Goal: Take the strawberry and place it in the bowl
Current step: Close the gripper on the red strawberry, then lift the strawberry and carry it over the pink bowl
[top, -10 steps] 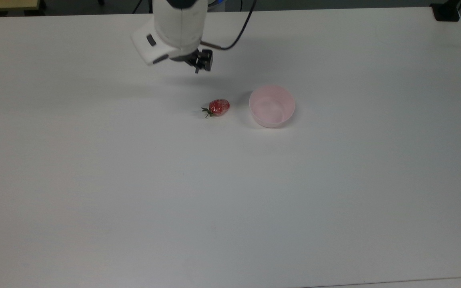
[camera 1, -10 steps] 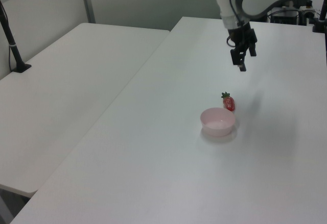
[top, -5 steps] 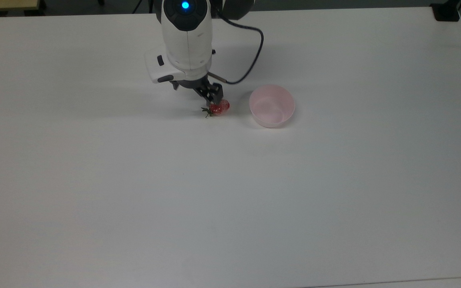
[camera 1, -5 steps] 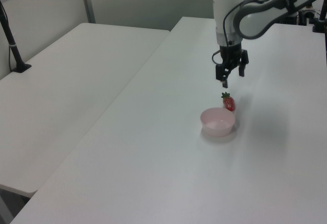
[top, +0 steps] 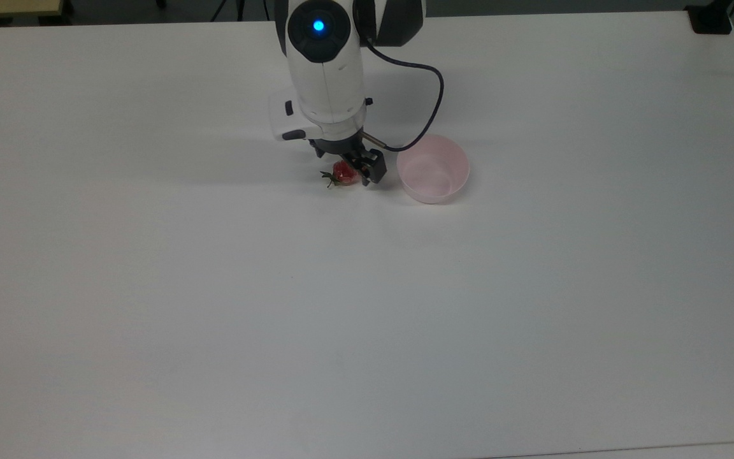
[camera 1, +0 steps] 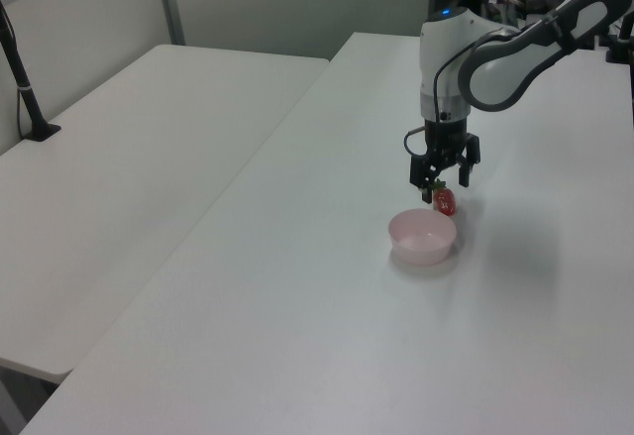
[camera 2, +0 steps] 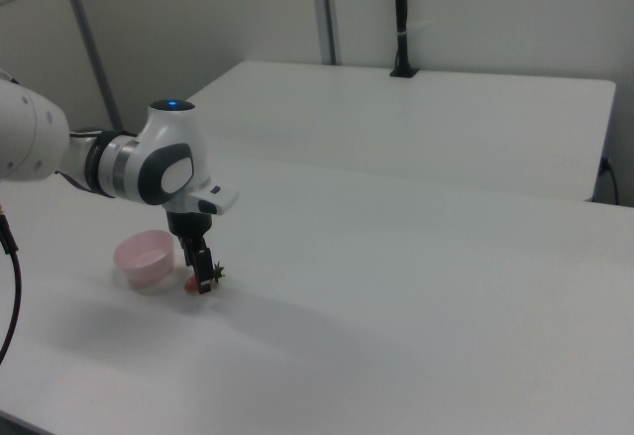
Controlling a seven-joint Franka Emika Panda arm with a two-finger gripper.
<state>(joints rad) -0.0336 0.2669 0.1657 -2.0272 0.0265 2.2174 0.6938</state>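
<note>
The small red strawberry (top: 341,173) lies on the white table with its green stem toward the top view's left. Just to the top view's right of it stands the pale pink bowl (top: 464,167), with nothing in it. My gripper (top: 350,167) is down at the strawberry, open, with a finger on either side of the fruit and one dark finger (top: 373,170) between fruit and bowl. In the left view the gripper (camera 1: 440,183) hangs just above the strawberry (camera 1: 445,201), behind the bowl (camera 1: 398,228). In the right view the gripper (camera 2: 201,278) partly hides the strawberry (camera 2: 191,282) beside the bowl (camera 2: 127,257).
The white table (top: 367,319) stretches wide toward the top view's bottom. A black cable (top: 427,121) loops from the wrist over the bowl's far side. A second white table (camera 1: 129,187) adjoins at the left view's left, with a black post (camera 1: 22,78) on it.
The arm has swung toward the top view's right and come down, so the open fingers now straddle the strawberry. Strawberry and bowl have not moved.
</note>
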